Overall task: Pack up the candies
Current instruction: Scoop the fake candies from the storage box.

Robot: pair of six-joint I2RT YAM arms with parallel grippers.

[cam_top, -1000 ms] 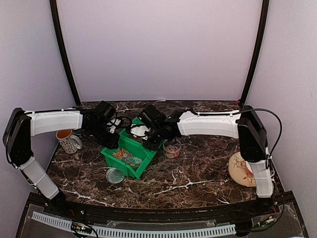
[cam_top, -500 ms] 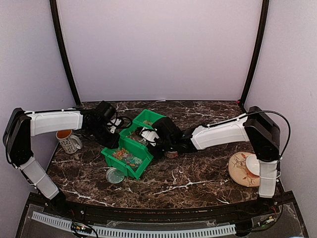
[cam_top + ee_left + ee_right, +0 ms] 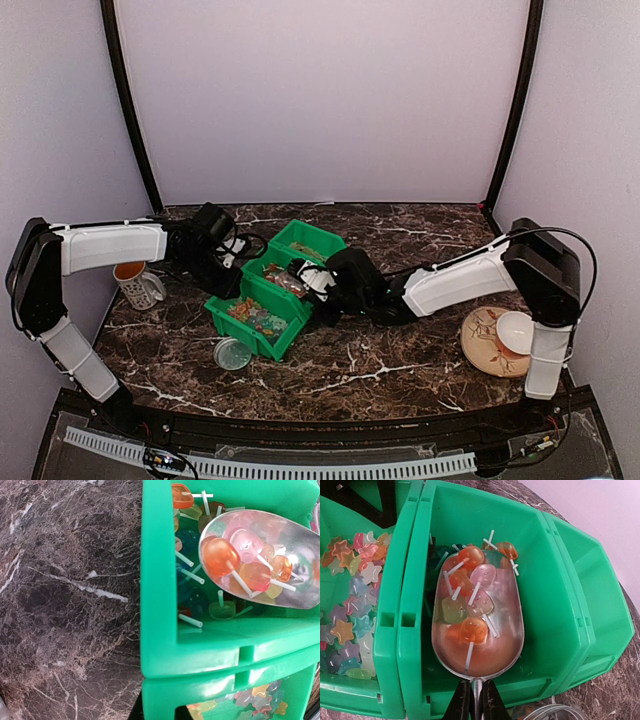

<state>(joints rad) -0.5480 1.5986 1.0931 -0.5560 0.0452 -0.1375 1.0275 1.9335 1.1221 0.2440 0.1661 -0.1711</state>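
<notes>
Lollipop candies with white sticks lie in a metal scoop inside the middle green bin. My right gripper is shut on the scoop's handle at the bin's near wall; it also shows in the top view. In the left wrist view the scoop holds orange, pink and yellow candies. My left gripper straddles the green bin's wall, its dark fingers barely showing; in the top view it sits at the bins' left side. Small star-shaped candies fill the neighbouring bin.
A third green bin stands behind. A glass jar's rim shows beside the right gripper. A round lid lies in front of the bins, a mug at the left, a plate with a white bowl at the right.
My right arm has shifted slightly to the right, keeping the scoop at the middle bin. The left arm has not moved.
</notes>
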